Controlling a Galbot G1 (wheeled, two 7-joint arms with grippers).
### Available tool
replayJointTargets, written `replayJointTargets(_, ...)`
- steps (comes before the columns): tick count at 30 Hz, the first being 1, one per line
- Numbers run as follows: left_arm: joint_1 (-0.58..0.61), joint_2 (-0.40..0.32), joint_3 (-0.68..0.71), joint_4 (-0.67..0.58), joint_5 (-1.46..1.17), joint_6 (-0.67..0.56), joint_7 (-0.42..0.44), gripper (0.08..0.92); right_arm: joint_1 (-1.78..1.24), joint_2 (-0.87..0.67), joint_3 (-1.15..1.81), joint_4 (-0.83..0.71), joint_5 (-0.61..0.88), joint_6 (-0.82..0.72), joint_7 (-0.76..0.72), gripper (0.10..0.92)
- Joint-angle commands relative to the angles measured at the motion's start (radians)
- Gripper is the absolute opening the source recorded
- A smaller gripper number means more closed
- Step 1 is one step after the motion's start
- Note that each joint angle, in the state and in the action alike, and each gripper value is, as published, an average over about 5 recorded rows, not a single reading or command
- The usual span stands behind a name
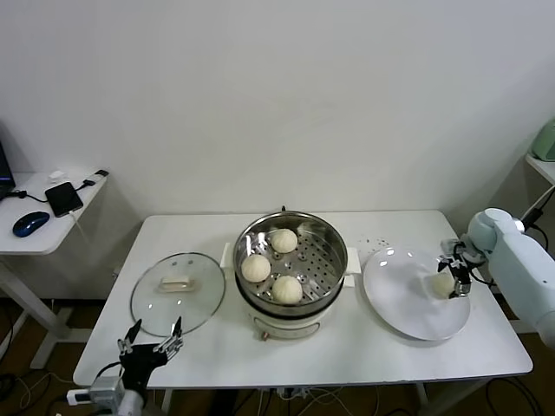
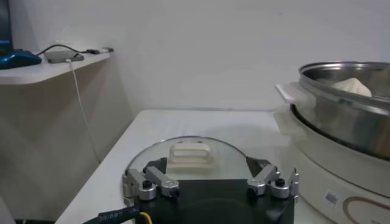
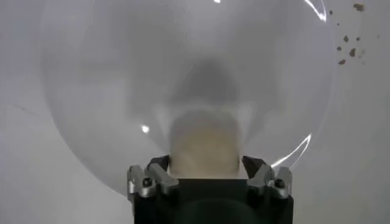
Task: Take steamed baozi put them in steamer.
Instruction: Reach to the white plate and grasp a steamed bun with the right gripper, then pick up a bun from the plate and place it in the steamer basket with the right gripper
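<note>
On the white plate (image 1: 408, 299) at the right side of the worktop (image 1: 217, 347), the right gripper (image 1: 453, 279) sits over the last bun (image 1: 443, 284), one finger on each side of it; the right wrist view shows the bun (image 3: 204, 145) filling the gap between the fingers (image 3: 152, 179), which stand partly open, and whether they already press the dough I cannot tell. Judgement: step in hand is the grasp of this bun. To do it well, close evenly and only until the dough is gripped, since it is soft and will dent or squeeze out; keep the bun centred between the fingers, lift straight up clear of the plate rim, then carry it across to the free spot on the perforated tray of the steamer (image 1: 325, 251). Left gripper (image 1: 152, 342) idle near the front left edge of the worktop, fingers wide apart and empty, just in front of the glass lid (image 1: 178, 295). Count: buns four, three in the steamer (image 1: 272, 264), one on the plate; steamer one; plate one; lid one
</note>
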Motion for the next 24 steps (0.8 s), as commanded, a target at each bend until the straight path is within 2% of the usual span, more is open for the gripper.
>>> replayJointTargets(1, -0.001, -0.041, 0.000, 0.000, -0.001, 0.000, 0.001, 0.823, 0.004, -0.005, -0.006, 0.006, 0.017, -0.007, -0.002, 0.699)
replayJointTargets(5, -0.007, -0.040, 0.002, 0.004, 0.009, -0.002, 0.000, 0.823, 0.016, -0.031, -0.034, 0.053, 0.081, -0.028, -0.018, 0.608)
replayJointTargets(8, -0.012, -0.040, 0.005, 0.013, 0.049, -0.008, -0.001, 0.823, 0.046, -0.065, -0.089, 0.126, 0.166, -0.062, -0.031, 0.583)
replayJointTargets(15, -0.017, -0.039, 0.009, 0.026, 0.111, -0.026, -0.003, 0.823, 0.233, -0.148, -0.334, 0.332, 0.434, -0.221, -0.079, 0.577)
replayJointTargets(24, -0.029, -0.013, -0.007, 0.035, 0.193, -0.006, -0.002, 0.823, 0.558, -0.161, -0.663, 0.600, 0.748, -0.484, -0.081, 0.577)
